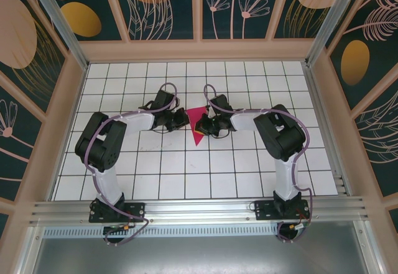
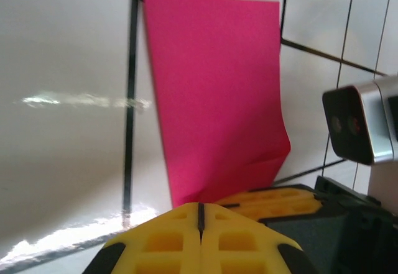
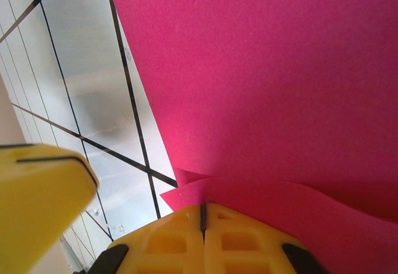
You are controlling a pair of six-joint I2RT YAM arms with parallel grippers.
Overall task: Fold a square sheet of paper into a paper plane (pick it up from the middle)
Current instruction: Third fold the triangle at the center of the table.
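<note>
The left gripper (image 2: 200, 210) has its two yellow fingers pressed flat together, with just a thin dark line between them. Right at its tips the pink paper (image 2: 217, 94) starts. The tips touch the paper's near edge, but I cannot tell if a bit of paper is pinched inside. From these jaws the paper runs straight ahead, long and narrow, leaning a little to the left. Its far end is cut square. The corner nearest the jaws, on the right, is bent up a little.

The right gripper (image 3: 203, 210) is closed tight too. A curved flap of the paper lies across its tips, and more paper spreads out ahead of them and to their right. I cannot tell if it pinches the flap or only pushes on it.

From above, the paper sits between the two grippers. It is wide at the far side and comes to a point on the side of the arm bases, so its long way runs far to near.

Just right of the left jaws are the other gripper's yellow fingers (image 2: 267, 200), and past them a silver and black camera box (image 2: 364, 125). Under it all is the white table (image 2: 62, 150) with black lines. Walls with flower pictures (image 1: 155, 4) stand around the table.
</note>
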